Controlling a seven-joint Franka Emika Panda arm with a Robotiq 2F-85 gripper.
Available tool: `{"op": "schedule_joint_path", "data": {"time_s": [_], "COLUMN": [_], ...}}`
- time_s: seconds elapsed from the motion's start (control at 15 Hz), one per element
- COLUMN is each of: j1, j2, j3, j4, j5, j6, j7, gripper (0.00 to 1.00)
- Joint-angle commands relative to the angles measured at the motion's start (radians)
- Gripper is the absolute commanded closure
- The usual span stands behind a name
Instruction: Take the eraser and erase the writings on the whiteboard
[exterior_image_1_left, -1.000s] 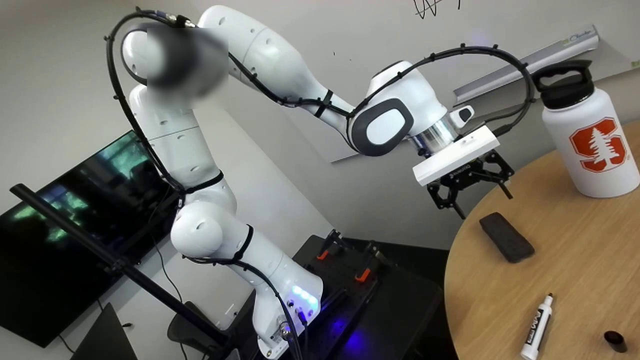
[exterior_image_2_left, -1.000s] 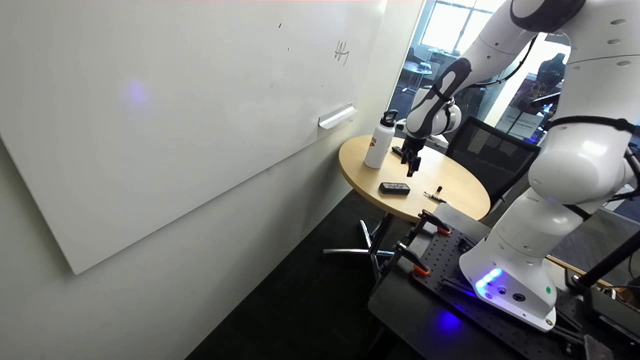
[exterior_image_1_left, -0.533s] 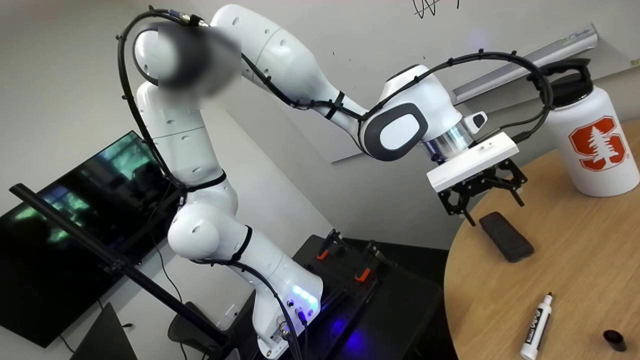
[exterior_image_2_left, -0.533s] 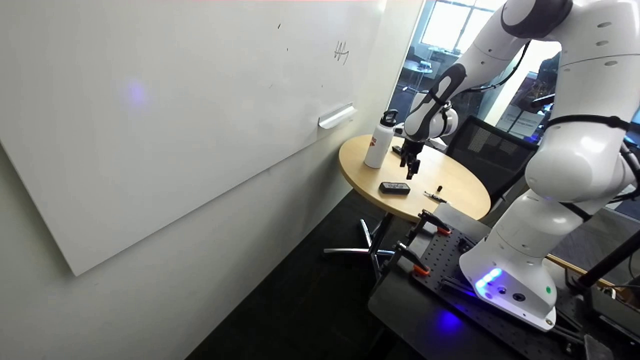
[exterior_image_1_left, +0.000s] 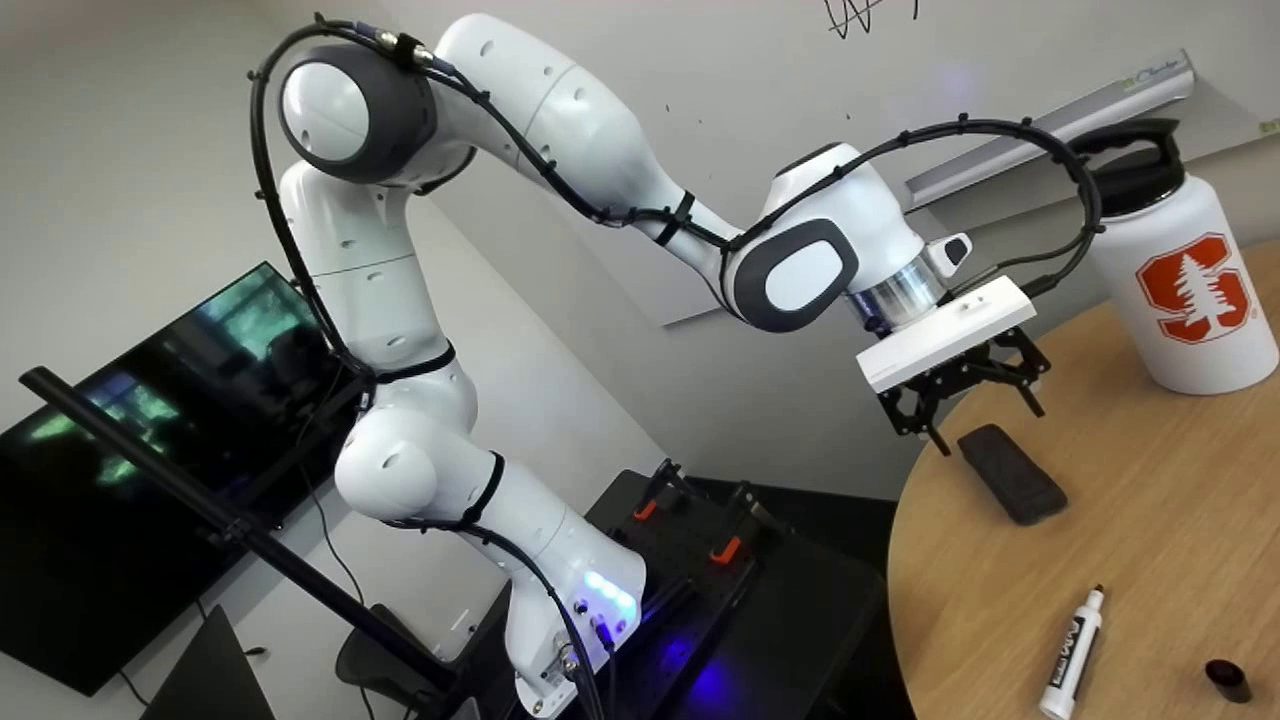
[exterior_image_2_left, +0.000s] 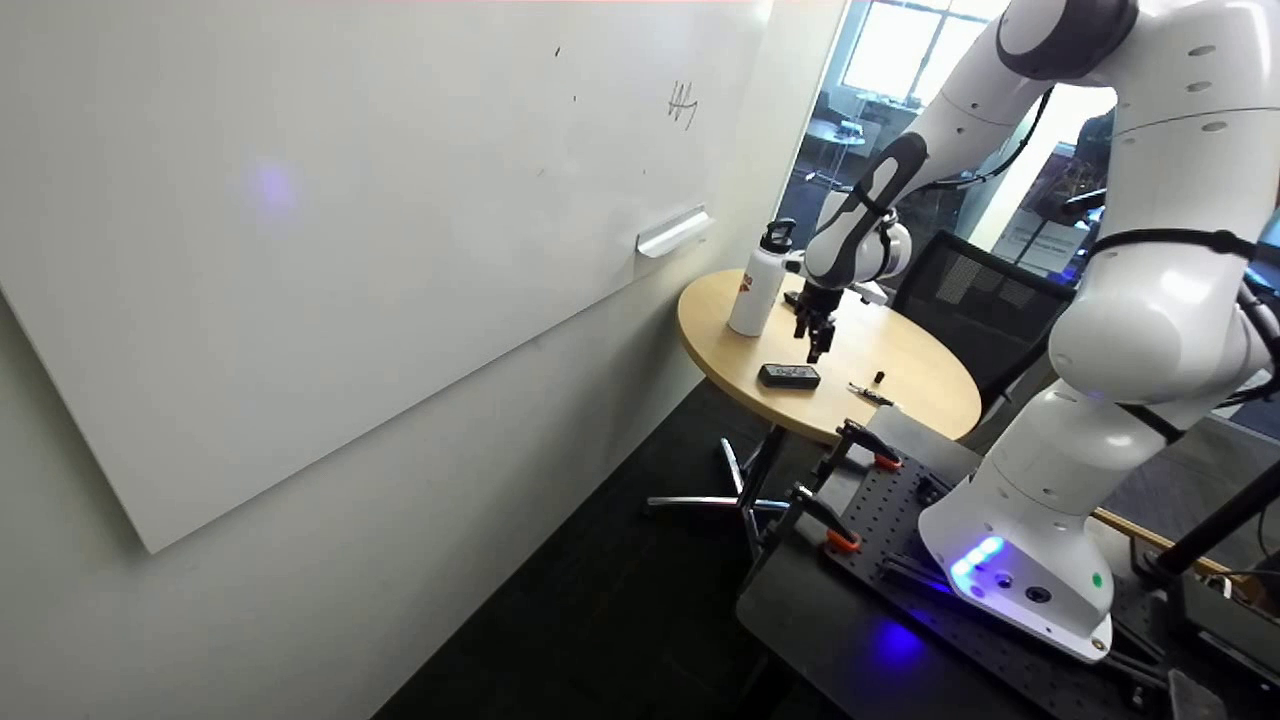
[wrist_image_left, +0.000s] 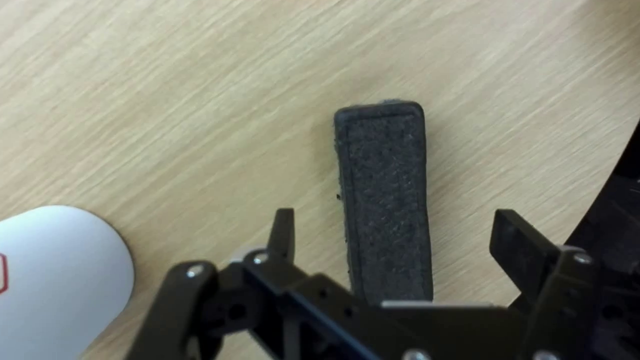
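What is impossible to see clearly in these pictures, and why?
Eraser, wrist view: lower end hidden by the gripper.
Bottle, wrist view: cut off by left and bottom edges.
Writings, in an exterior view: cut off by top edge.
Dark thing near the bottle, in an exterior view: too small to identify.

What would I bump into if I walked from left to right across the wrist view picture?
White bottle → one robot finger → black eraser → the other robot finger.
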Motion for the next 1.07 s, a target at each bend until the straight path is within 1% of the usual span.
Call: {"op": "schedule_joint_path", "data": {"time_s": [0.0, 0.33, 0.67, 1.0], "j1": [-0.024, -0.029, -0.049, -0.054], "j2": [0.027, 0.060, 0.085, 0.106], "j3": [0.031, 0.037, 0.057, 0.059], "j4": [-0.005, -0.003, 0.004, 0.010], "j5": [0.003, -0.009, -0.006, -0.009], "j6": [0.069, 0.111, 0.124, 0.135], "j7": [-0.002, 0.002, 0.001, 0.006], "gripper": [0.00, 0.00, 0.00, 0.00]}}
